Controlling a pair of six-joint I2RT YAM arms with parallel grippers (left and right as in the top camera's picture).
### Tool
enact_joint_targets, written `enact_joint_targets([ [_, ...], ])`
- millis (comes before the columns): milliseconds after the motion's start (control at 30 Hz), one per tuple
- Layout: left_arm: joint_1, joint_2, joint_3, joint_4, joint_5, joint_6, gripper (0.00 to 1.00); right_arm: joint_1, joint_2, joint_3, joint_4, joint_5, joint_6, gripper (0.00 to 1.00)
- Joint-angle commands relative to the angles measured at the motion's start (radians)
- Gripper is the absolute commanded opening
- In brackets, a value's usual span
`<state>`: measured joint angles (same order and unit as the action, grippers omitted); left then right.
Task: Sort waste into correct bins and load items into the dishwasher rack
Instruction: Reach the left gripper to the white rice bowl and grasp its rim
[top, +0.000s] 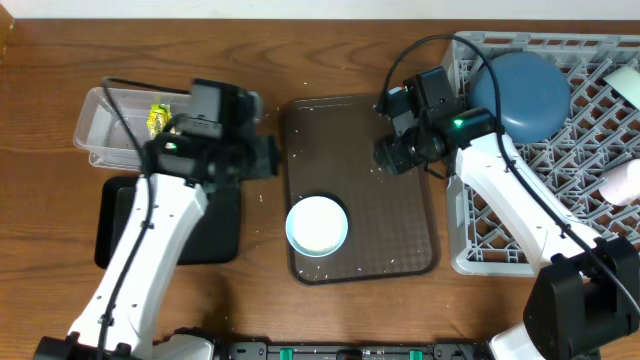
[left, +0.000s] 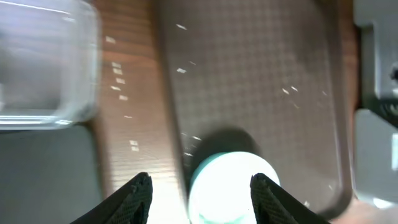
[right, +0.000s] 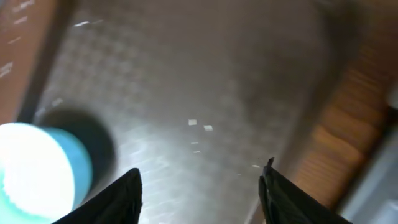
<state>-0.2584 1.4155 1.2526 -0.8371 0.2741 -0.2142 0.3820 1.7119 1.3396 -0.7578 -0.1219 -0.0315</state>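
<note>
A mint-green bowl (top: 317, 225) stands upright on the brown serving tray (top: 400, 230), near its front. My left gripper (top: 266, 156) hovers open over the tray's left edge; in its wrist view the bowl (left: 231, 186) shows below and between the spread fingers (left: 134, 200), apart from them. My right gripper (top: 388, 150) hangs open above the tray's back right part, with the bowl (right: 36, 169) off to its left. Loose rice grains (right: 199, 124) dot the tray. The yellow-green wrapper (top: 158, 118) lies in the clear tub (top: 105, 130). A dark-blue dish (top: 520, 92) rests in the grey rack (top: 500, 235).
The black tray (top: 215, 230) lies in front of the clear tub, partly under my left arm. A pink cup (top: 626, 180) and a white piece (top: 626, 85) sit at the rack's right side. Rice grains (left: 118, 81) are scattered on the wood between tub and serving tray.
</note>
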Motion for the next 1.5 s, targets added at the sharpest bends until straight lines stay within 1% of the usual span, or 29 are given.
enact_joint_targets([
  [0,-0.089,0.035,-0.023,0.005,-0.006,-0.08,0.53,-0.006,0.008,-0.002,0.009,0.126,0.099,0.6],
  [100,-0.168,0.084,-0.033,0.014,-0.007,-0.159,0.53,-0.011,0.008,-0.002,0.01,0.14,0.114,0.6],
  [233,-0.261,0.184,-0.038,0.032,-0.007,-0.241,0.53,-0.011,0.008,-0.002,0.006,0.249,0.188,0.6],
  [333,-0.306,0.261,-0.038,0.042,-0.007,-0.315,0.53,-0.013,0.008,-0.002,0.003,0.322,0.248,0.6],
  [367,-0.318,0.289,-0.038,0.042,-0.006,-0.349,0.53,-0.016,0.008,-0.002,0.003,0.324,0.254,0.6],
  [467,-0.34,0.348,-0.038,0.042,-0.006,-0.398,0.53,-0.034,0.008,-0.002,-0.001,0.325,0.272,0.6],
  [700,-0.356,0.403,-0.038,0.091,-0.006,-0.412,0.52,-0.07,0.008,-0.002,-0.002,0.322,0.286,0.6],
  [867,-0.357,0.406,-0.038,0.122,-0.007,-0.413,0.46,-0.076,0.008,-0.002,-0.001,0.304,0.286,0.6],
  [1100,-0.389,0.44,-0.041,0.136,-0.025,-0.42,0.45,-0.076,0.008,-0.002,-0.002,0.304,0.286,0.6],
  [1133,-0.4,0.449,-0.041,0.145,-0.026,-0.42,0.39,-0.076,0.008,-0.002,-0.002,0.304,0.285,0.6],
  [1200,-0.406,0.452,-0.041,0.151,-0.026,-0.42,0.34,-0.076,0.008,-0.002,-0.002,0.304,0.285,0.6],
  [1333,-0.409,0.452,-0.041,0.153,-0.051,-0.42,0.19,-0.076,0.008,-0.002,-0.009,0.304,0.285,0.6],
  [1367,-0.406,0.452,-0.041,0.151,-0.055,-0.42,0.19,-0.076,0.008,-0.002,-0.011,0.305,0.285,0.6],
  [1400,-0.406,0.452,-0.041,0.15,-0.056,-0.42,0.14,-0.076,0.008,-0.002,-0.013,0.304,0.285,0.6],
  [1467,-0.406,0.452,-0.04,0.15,-0.058,-0.42,0.09,-0.076,0.008,-0.002,-0.015,0.305,0.285,0.6],
])
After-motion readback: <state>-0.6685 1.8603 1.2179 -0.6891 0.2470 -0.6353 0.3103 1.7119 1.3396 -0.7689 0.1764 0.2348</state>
